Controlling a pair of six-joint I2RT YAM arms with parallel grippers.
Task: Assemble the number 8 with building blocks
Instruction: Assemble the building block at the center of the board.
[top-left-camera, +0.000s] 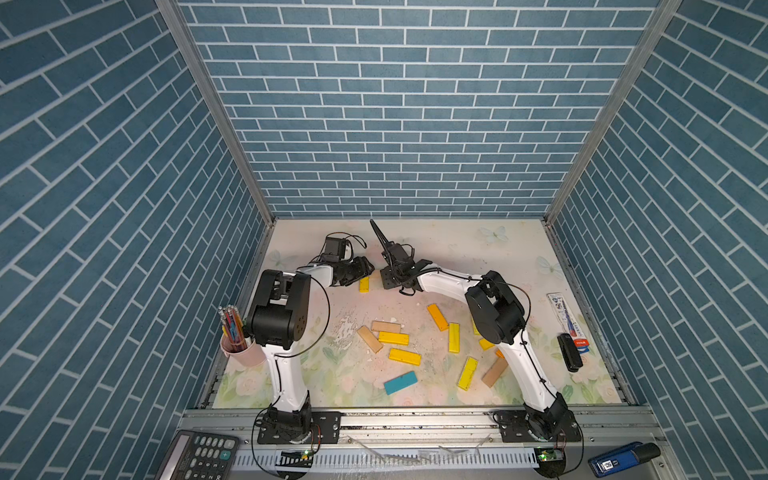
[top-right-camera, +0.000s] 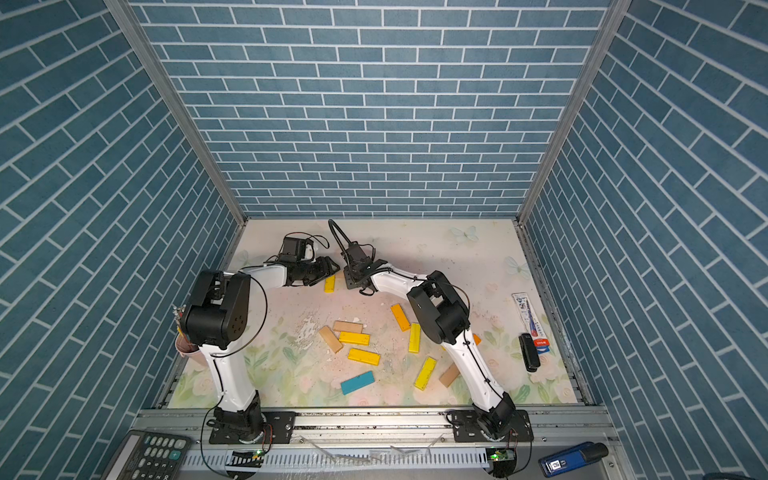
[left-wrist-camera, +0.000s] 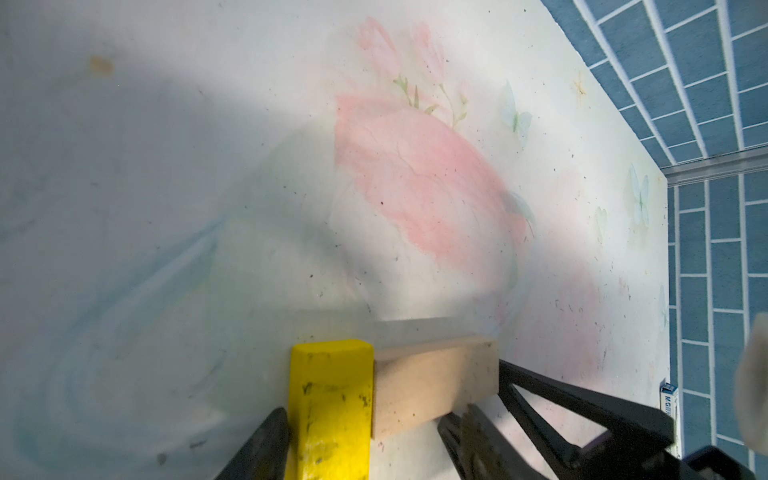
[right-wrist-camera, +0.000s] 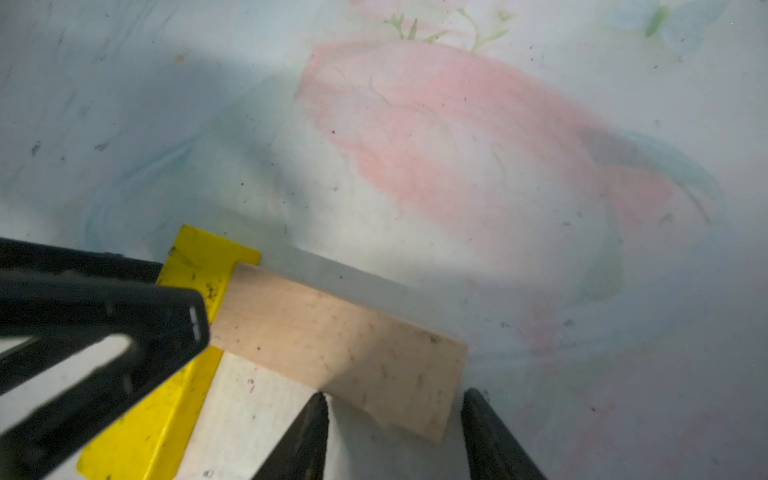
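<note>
Joint: tan block (right-wrist-camera: 332, 345), grasped by right gripper (right-wrist-camera: 392, 399), is best butted squarely against yellow block (left-wrist-camera: 332, 395); left gripper's hold cannot be told.

Blue brick-patterned wall panels (top-left-camera: 399, 124) close three sides, held by grey aluminium corner posts (top-left-camera: 216, 112), around a pale floral-and-butterfly printed table cover (top-left-camera: 478, 249) with a worn, scuffed centre.

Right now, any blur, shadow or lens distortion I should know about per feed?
In both top views: sharp, evenly lit, though the wide angle splays the side walls. Left wrist view: broad soft shadow across the mat; yellow block crisp, near fingers blurred. Right wrist view: mat print soft, tan block partly shadowed.
</note>
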